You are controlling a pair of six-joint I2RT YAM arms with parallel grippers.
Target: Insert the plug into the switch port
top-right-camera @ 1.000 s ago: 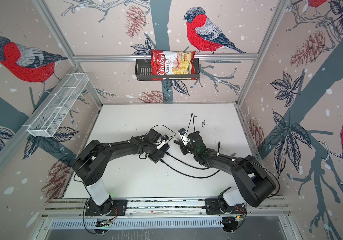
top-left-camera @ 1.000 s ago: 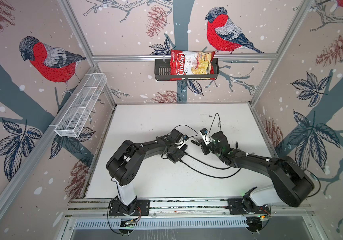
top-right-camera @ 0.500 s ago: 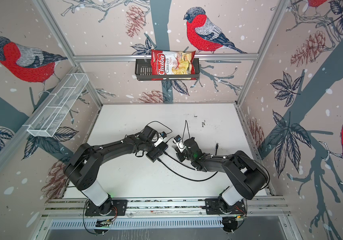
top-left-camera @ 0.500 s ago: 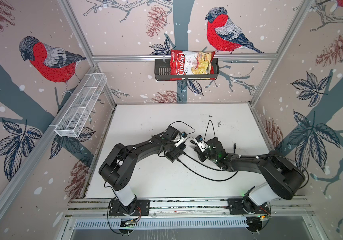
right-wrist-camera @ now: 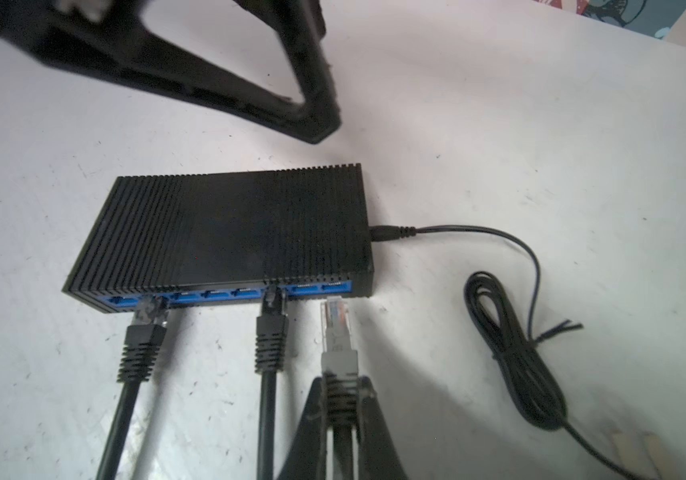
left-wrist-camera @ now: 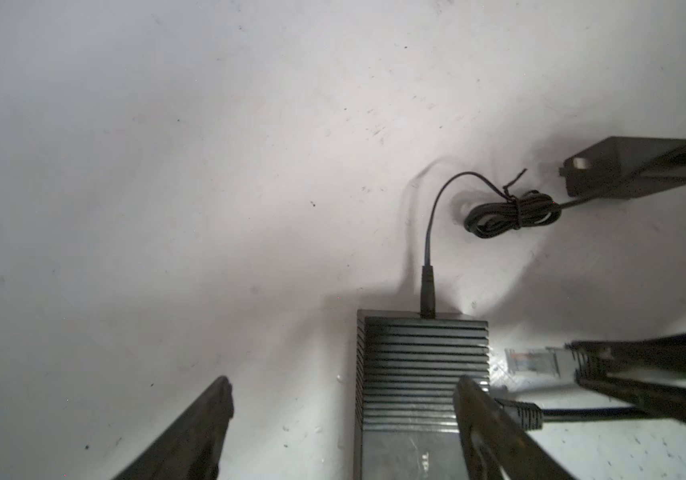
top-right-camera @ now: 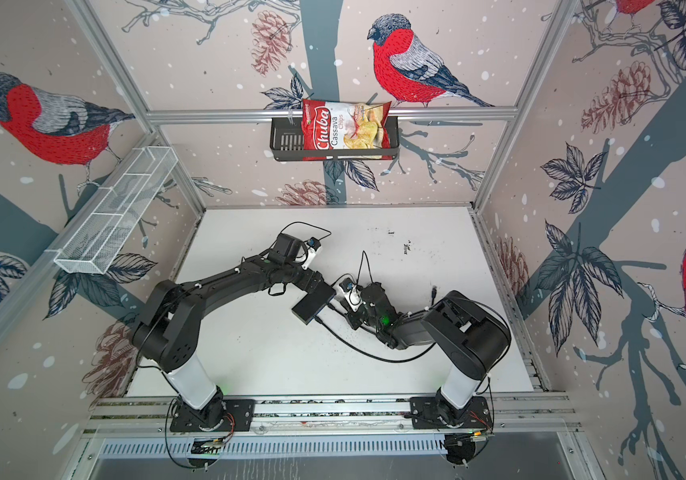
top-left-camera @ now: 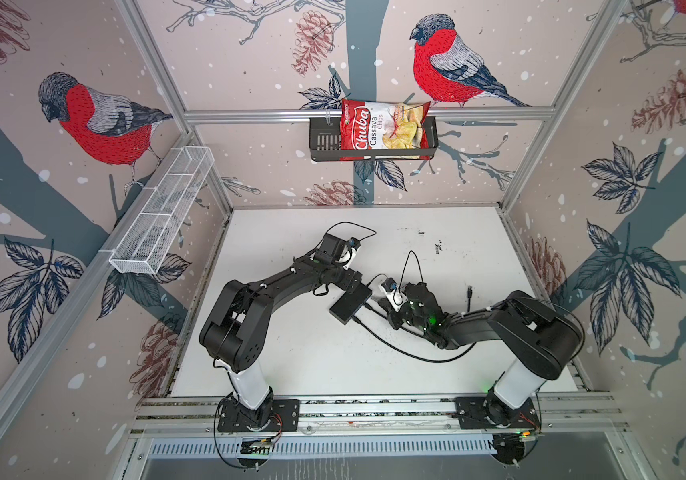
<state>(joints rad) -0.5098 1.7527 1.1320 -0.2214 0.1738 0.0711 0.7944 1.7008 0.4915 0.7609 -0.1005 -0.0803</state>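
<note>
While tight in right tool (right-wrist-camera: 339, 388), clear grey-booted plug (right-wrist-camera: 335, 324) just before blue switch port (right-wrist-camera: 336, 287); left tool (left-wrist-camera: 345, 390) apart.

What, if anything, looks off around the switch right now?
Nothing spilled or broken. The black plug farthest from the power cord enters the switch slightly crooked, perhaps not fully seated.
</note>
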